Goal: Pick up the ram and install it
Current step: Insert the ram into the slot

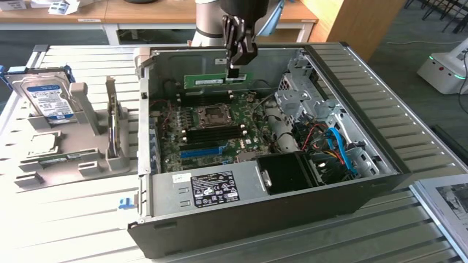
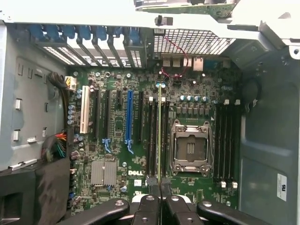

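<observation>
The ram (image 1: 207, 81) is held pinched at one end by the gripper (image 1: 234, 76), whose fingers are pressed together on the thin green board. In the exterior view the stick is carried edge-down and level inside the open computer case (image 1: 373, 109), above the motherboard (image 1: 219, 143), with most of its length reaching toward the exterior view's left of the fingers. In the wrist view the ram (image 2: 159, 131) is seen edge-on as a narrow green line running out from the gripper (image 2: 160, 187), lined up over the bank of black memory slots between the blue expansion slot (image 2: 129, 119) and the processor socket (image 2: 191, 147). Whether its lower edge touches a slot cannot be told. A small pale label is seen on the ram's face, but no writing on it can be read. The word "DELL" (image 2: 135, 172) is printed in white on the motherboard near the gripper. A black label (image 1: 212, 187) with white print is stuck on the power supply, and a hard drive (image 1: 45, 98) with a blue-and-white label stands in a grey holder (image 1: 80, 164) on the table (image 1: 66, 219); neither text is legible.
</observation>
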### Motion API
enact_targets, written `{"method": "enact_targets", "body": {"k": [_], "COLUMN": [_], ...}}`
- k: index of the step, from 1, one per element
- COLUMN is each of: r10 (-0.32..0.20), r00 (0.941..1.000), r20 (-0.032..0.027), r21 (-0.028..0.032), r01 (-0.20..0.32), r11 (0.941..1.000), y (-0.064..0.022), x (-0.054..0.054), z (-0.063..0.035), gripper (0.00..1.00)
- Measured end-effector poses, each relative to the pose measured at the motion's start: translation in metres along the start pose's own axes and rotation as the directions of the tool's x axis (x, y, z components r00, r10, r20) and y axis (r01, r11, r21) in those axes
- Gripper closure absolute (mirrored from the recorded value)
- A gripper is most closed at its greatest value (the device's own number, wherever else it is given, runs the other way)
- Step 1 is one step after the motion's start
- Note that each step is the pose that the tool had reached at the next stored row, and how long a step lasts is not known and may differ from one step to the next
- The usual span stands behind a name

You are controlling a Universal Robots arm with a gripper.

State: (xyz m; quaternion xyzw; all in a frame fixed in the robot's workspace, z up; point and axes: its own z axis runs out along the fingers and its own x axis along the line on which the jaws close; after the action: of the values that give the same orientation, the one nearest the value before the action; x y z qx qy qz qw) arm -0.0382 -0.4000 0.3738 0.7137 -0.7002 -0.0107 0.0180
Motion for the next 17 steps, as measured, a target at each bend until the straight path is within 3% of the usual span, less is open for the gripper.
{"method": "enact_targets", "body": {"k": [17], "r10": [0.000], "r00": [1.0000], "r20": [0.0000], "r21": [0.0000], "r01": [0.000], "r11": [1.0000], "y": [-0.0013], "x": [0.000], "z": [0.0309], "gripper": [0.88]}}
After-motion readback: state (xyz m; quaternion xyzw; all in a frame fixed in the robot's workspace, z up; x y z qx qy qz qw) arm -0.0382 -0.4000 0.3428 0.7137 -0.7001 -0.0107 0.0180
